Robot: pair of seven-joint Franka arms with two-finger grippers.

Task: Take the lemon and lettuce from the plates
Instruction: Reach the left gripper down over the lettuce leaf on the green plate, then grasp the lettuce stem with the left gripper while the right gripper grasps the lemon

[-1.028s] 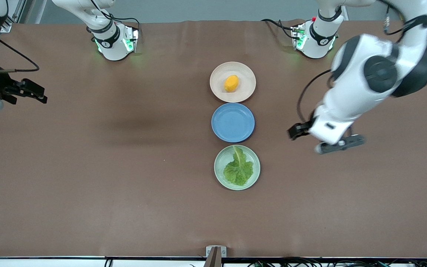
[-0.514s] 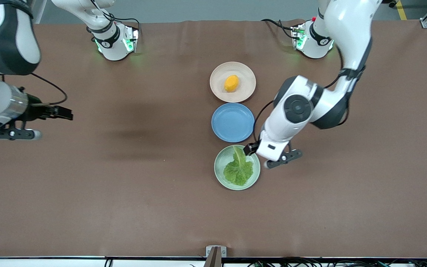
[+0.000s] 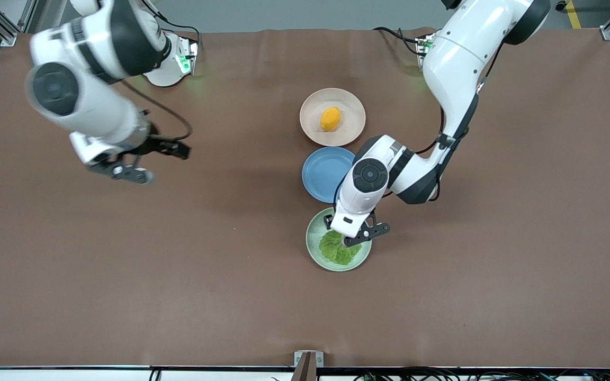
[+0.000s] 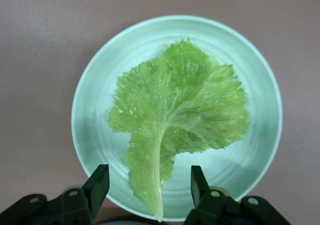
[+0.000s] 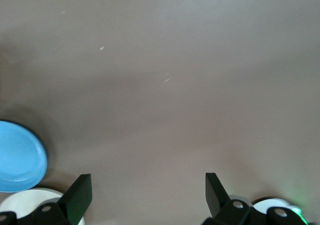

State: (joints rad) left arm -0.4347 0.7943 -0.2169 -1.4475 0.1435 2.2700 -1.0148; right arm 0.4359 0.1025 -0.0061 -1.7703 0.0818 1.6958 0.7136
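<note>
The lemon (image 3: 330, 118) lies on the beige-pink plate (image 3: 313, 129). The lettuce (image 3: 334, 251) lies flat on the mint green plate (image 3: 311, 248), the plate nearest the front camera. My left gripper (image 4: 149, 177) is open and points straight down over this plate (image 4: 95, 115). Its fingers (image 4: 98, 185) straddle the stem end of the lettuce (image 4: 180, 105) without touching it. In the front view the left wrist (image 3: 355, 214) hides the stem. My right gripper (image 3: 176, 150) is open and empty, in the air over bare table toward the right arm's end, well away from the plates.
A blue plate (image 3: 322, 174) with nothing on it lies between the two task plates; it also shows in the right wrist view (image 5: 17, 157). The left forearm (image 3: 416, 177) hangs over the table beside the blue plate. Brown cloth covers the table.
The left arm has swung in from the left arm's end and now hangs over the green plate. The right arm has moved in from the table's end toward the middle.
</note>
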